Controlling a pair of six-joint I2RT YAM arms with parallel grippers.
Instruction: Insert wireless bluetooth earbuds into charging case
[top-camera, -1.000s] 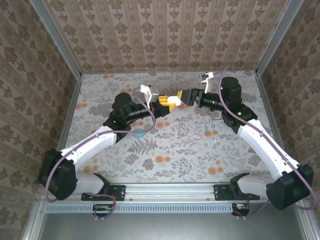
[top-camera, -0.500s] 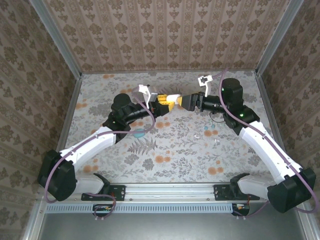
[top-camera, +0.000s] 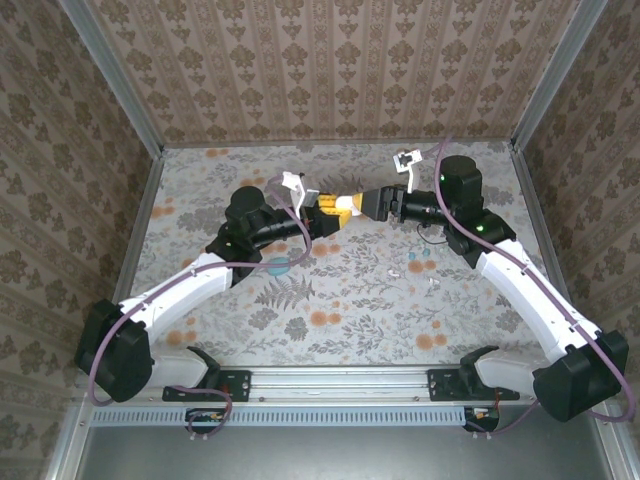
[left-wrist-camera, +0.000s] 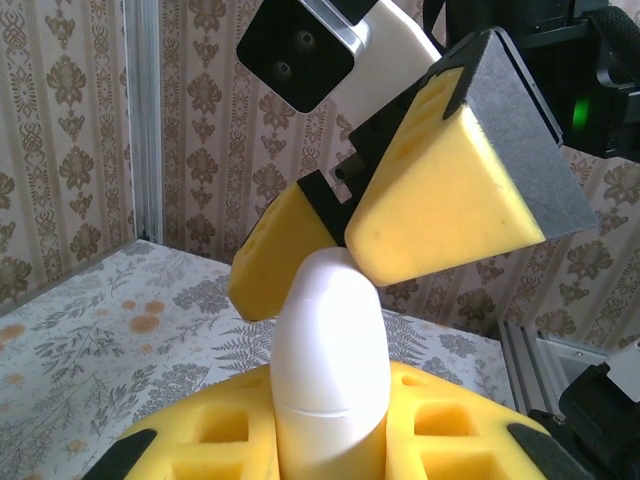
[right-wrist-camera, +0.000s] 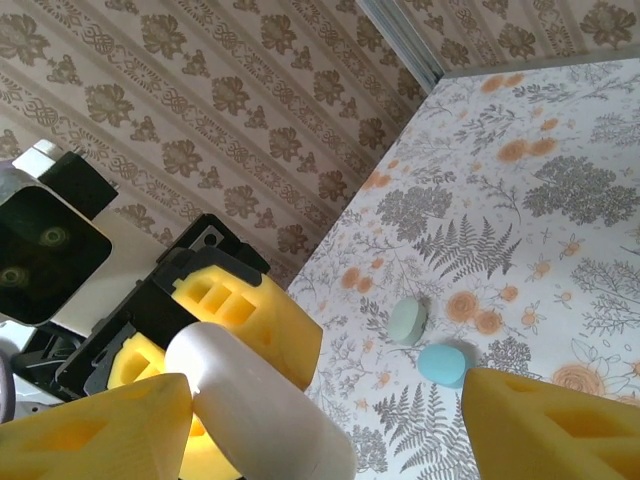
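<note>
White capsule (left-wrist-camera: 330, 340), one, gripped by left end effector (top-camera: 328, 208); right end effector (top-camera: 357, 202) spread

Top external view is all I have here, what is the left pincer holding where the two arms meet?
Observer: In the left wrist view the left pincer is shut on a white rounded item.
Operator: Has the other one gripped it?
Observer: No, the right pincer is open, one finger at the item, the other well clear.
Operator: And the case?
Observer: The charging case is that white item; on the table, a teal thing lies beside a paler green one.
</note>
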